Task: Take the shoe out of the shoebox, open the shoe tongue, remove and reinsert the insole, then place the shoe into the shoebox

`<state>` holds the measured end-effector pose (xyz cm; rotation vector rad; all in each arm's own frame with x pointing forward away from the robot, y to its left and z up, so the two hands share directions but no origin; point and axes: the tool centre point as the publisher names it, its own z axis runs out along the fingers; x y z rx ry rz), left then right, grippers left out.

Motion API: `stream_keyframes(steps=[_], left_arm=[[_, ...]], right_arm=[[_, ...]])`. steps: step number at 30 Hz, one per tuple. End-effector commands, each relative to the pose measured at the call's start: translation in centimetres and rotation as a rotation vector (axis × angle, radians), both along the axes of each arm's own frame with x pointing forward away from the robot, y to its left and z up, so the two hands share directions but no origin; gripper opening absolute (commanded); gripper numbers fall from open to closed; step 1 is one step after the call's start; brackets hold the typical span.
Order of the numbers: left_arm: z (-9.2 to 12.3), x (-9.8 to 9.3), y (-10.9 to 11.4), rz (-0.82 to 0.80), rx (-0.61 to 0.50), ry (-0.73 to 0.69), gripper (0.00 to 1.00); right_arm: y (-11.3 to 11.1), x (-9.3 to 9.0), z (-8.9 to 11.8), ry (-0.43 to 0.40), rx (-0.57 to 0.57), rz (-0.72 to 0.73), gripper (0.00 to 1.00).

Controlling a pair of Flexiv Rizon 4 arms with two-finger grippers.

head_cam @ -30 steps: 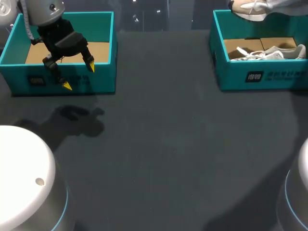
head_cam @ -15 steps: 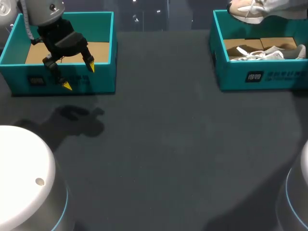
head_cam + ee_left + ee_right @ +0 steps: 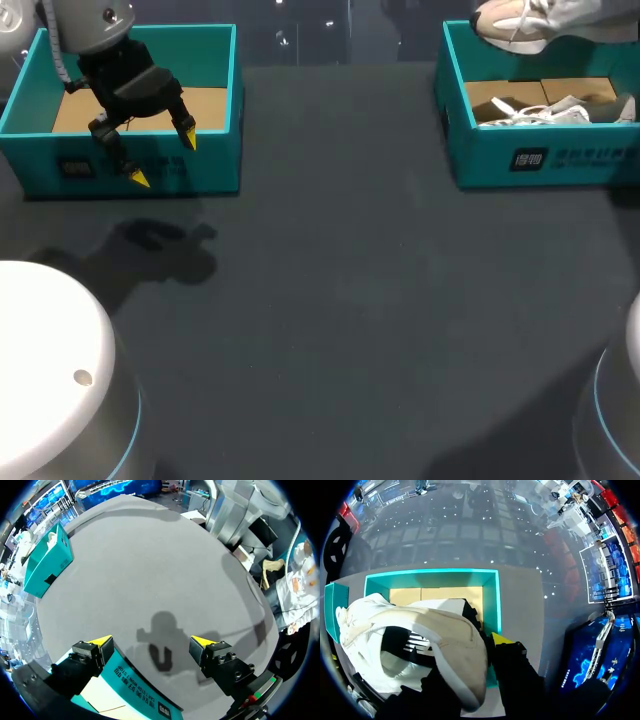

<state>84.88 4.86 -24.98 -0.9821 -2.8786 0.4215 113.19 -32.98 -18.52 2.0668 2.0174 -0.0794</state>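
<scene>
My left arm (image 3: 95, 20) hangs at the far left, wrist tilted down; my left jaws stand wide apart, yellow tips (image 3: 101, 641) aimed at the tabletop (image 3: 150, 570). My right jaws clamp the shoe (image 3: 455, 650), held high at far right

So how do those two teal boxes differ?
The left box shows only its bare cardboard floor; the right box has a white shoe lying in it. The left gripper, fingers open, hangs over the left box's front wall; a second shoe is held above the right box. Both are teal and open-topped.
</scene>
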Motion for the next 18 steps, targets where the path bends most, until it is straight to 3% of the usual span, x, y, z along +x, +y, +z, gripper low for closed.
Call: stream_keyframes(steps=[1, 18], left_arm=[[0.0, -0.1, 0.1, -0.001, 0.002, -0.002, 1.0], [0.0, -0.1, 0.1, -0.001, 0.002, -0.002, 1.0]], right_arm=[[0.1, -0.1, -1.4, -0.021, 0.006, -0.005, 0.0], [-0.1, 0.5, -5.1, -0.059, -0.012, -0.039, 0.0]])
